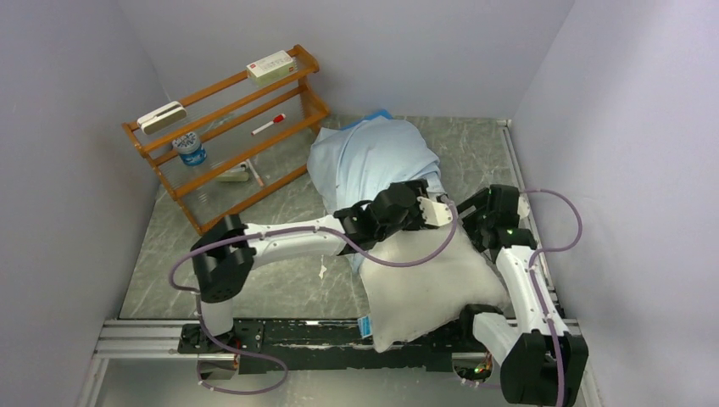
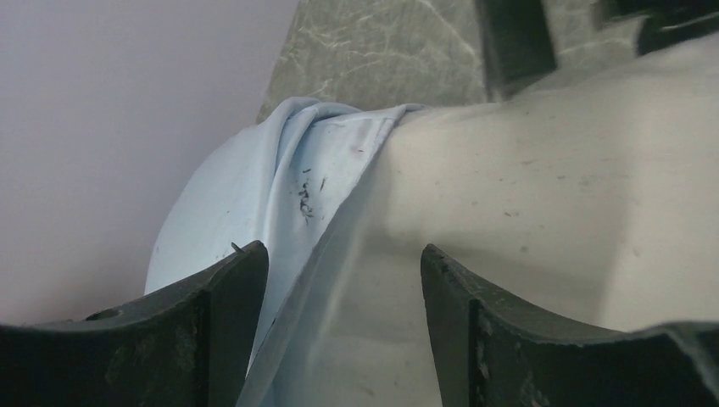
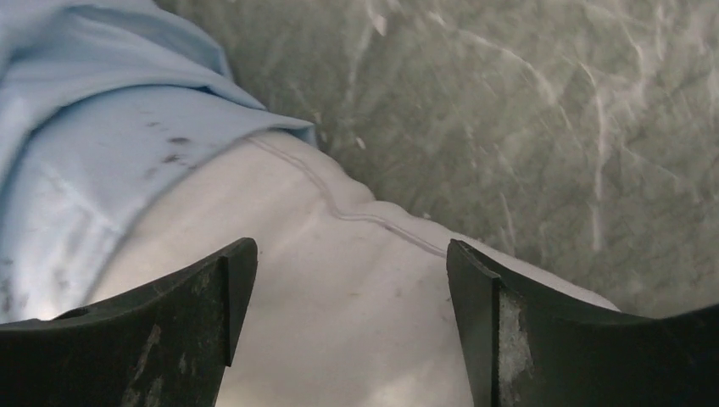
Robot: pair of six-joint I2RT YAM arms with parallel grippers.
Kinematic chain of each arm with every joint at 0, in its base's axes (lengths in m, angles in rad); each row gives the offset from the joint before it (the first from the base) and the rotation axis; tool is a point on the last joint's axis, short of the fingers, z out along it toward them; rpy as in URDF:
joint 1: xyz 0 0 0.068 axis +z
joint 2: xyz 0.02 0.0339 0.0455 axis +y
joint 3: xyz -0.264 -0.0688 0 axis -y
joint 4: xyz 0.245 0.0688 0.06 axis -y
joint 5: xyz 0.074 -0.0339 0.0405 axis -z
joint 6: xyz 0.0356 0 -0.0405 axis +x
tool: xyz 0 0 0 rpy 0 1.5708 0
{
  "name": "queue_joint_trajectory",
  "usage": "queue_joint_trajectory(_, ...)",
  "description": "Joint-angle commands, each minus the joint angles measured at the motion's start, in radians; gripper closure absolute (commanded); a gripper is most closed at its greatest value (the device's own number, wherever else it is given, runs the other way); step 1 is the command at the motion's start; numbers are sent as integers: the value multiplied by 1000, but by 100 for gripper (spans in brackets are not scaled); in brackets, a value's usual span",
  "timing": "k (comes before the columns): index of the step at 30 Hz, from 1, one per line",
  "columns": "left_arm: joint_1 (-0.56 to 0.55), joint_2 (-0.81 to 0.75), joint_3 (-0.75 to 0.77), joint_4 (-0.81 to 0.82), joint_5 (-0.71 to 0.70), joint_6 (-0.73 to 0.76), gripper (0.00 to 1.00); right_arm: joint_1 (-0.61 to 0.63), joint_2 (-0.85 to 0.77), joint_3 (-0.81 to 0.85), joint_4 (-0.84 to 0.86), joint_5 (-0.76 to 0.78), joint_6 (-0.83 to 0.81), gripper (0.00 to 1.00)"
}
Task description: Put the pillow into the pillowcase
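The white pillow [image 1: 432, 280] lies at the near middle of the table, its far end inside the pale blue pillowcase [image 1: 373, 161]. My left gripper [image 1: 445, 212] is open over the case's mouth. In the left wrist view the left gripper [image 2: 343, 263] has the pillowcase [image 2: 254, 195] hem running between its jaws, on top of the pillow [image 2: 551, 186]. My right gripper [image 1: 473, 214] is open beside it. In the right wrist view the right gripper [image 3: 348, 263] hovers over the pillow [image 3: 339, 297] near its seam, with the pillowcase [image 3: 93, 161] edge at the left.
A wooden rack [image 1: 229, 127] stands at the back left with a box, a cup and a marker. A corner of bright blue sheet [image 1: 379, 114] shows behind the pillowcase. Walls close in on three sides. A metal rail [image 1: 144, 335] runs along the near edge.
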Motion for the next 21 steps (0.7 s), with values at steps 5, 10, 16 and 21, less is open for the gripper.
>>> queue_joint_trajectory(5,38,123,73,167,4,114,59,-70,-11,-140,153,-318,70,46)
queue_joint_trajectory(10,11,74,52,212,121,115,95,-70,-2,-184,287,-423,127,68)
queue_joint_trajectory(16,-80,-36,-17,268,333,71,95,-61,-2,-271,592,-526,308,71)
queue_joint_trajectory(21,-150,-87,-84,320,379,10,95,-48,45,-261,724,-496,343,74)
